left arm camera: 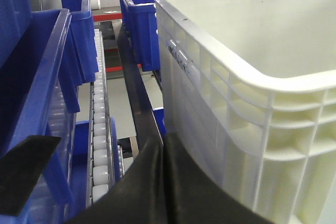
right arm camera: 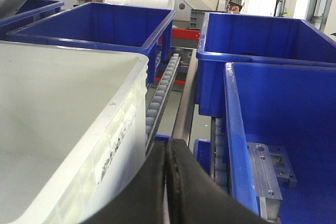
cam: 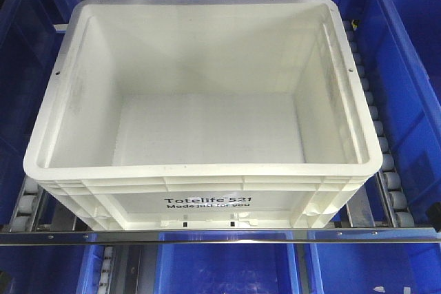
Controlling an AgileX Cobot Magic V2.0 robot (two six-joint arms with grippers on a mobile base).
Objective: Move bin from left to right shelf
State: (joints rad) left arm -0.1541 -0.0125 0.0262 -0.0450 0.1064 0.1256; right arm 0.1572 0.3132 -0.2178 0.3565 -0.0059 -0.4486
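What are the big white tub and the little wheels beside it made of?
The big white rectangular tub looks like moulded plastic with a matte finish: ribbed rim, slightly translucent walls. The small pale rollers beside it look like smooth plastic too, though that is less certain. The rail across the front looks like shiny bare metal.

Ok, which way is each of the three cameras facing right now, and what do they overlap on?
Exterior front-facing: high, looking steeply down into the empty white bin on the roller rack; dark gripper tips just visible at the right edge and bottom-left corner.
Left wrist: low at the bin's left side, looking along it past blue bins; the left gripper's dark pads show, pressed together.
Right wrist: low at the bin's right side, facing blue bins; the right gripper's pads show, together.
Shared: the white bin appears in all three.
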